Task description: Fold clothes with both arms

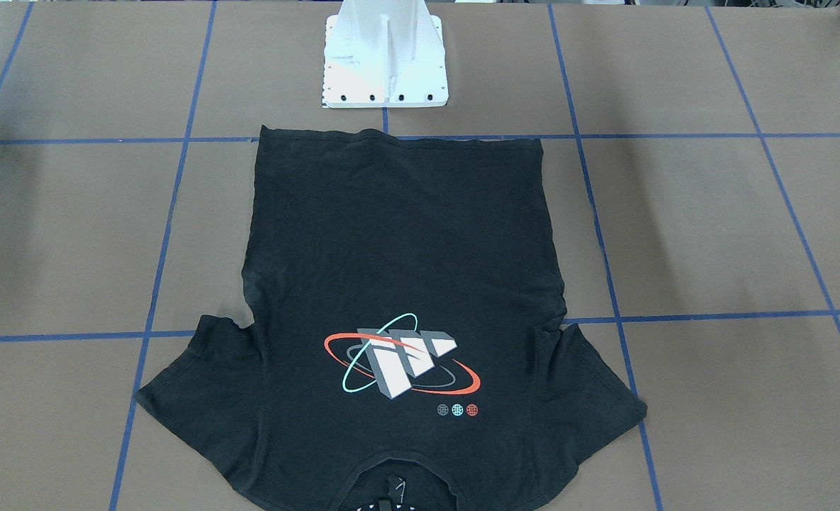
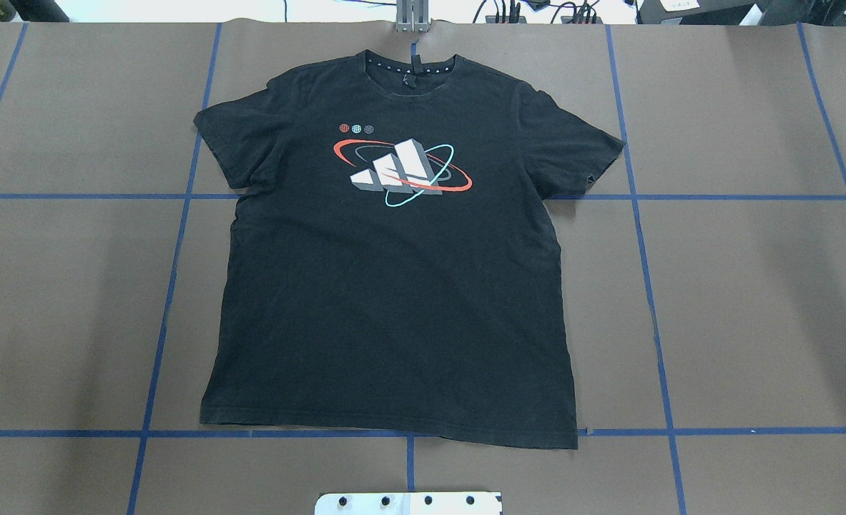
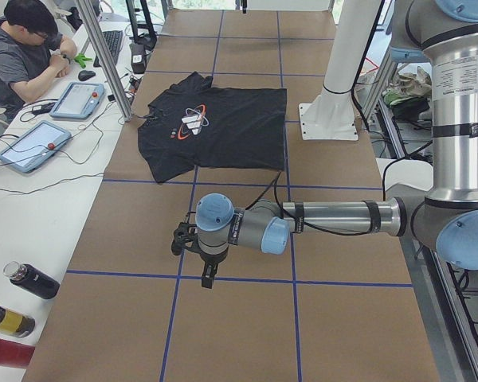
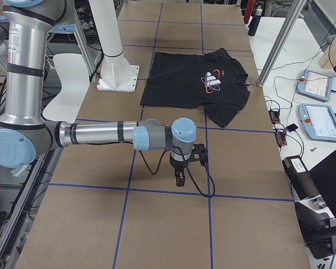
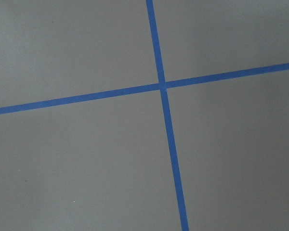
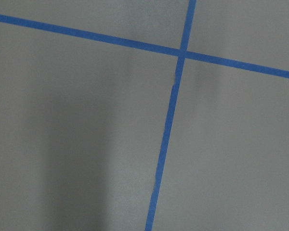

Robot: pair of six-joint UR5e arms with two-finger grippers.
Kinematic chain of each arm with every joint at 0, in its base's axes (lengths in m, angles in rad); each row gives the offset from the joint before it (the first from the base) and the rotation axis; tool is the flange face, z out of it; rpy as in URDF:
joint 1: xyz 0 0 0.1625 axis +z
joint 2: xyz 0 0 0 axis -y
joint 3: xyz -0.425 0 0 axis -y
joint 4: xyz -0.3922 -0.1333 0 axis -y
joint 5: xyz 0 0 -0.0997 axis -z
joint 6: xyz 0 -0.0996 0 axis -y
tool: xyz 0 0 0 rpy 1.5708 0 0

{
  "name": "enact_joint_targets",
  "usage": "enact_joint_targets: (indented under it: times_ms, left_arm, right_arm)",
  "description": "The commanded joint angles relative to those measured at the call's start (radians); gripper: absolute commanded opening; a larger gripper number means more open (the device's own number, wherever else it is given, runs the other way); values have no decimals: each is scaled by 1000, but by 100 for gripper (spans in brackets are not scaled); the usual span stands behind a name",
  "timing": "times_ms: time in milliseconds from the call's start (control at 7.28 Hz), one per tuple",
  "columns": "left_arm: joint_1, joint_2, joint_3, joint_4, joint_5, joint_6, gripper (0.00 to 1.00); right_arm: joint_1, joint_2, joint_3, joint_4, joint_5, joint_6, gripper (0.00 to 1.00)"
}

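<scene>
The black T-shirt (image 2: 394, 286) lies flat and spread out on the brown table, logo (image 2: 402, 170) up, collar toward the far edge and hem toward the robot base. It also shows in the front-facing view (image 1: 405, 270). My left gripper (image 3: 209, 274) shows only in the exterior left view, high over bare table well off the shirt's side. My right gripper (image 4: 180, 178) shows in the exterior right view and just at the top edge of the exterior left view, likewise over bare table away from the shirt. I cannot tell whether either is open or shut. Both wrist views show only table and blue tape.
The white pedestal base (image 1: 385, 57) stands just behind the shirt's hem. Blue tape lines (image 2: 644, 250) grid the table. An operator (image 3: 24, 56) sits at a side bench with tablets (image 3: 32, 146) and bottles (image 3: 32, 280). A metal post (image 3: 111, 56) stands near the collar.
</scene>
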Motion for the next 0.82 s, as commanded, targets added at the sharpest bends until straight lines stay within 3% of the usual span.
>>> enact_joint_targets:
  times_ms: [0,686]
  left_arm:
    - [0,-2,-2,-8,0,2,100]
    - [0,0,6,-153,5,0,100]
  right_arm:
    - [0,0,0,0,0,0,100]
    - [-29,32,9,5,3,-2,100]
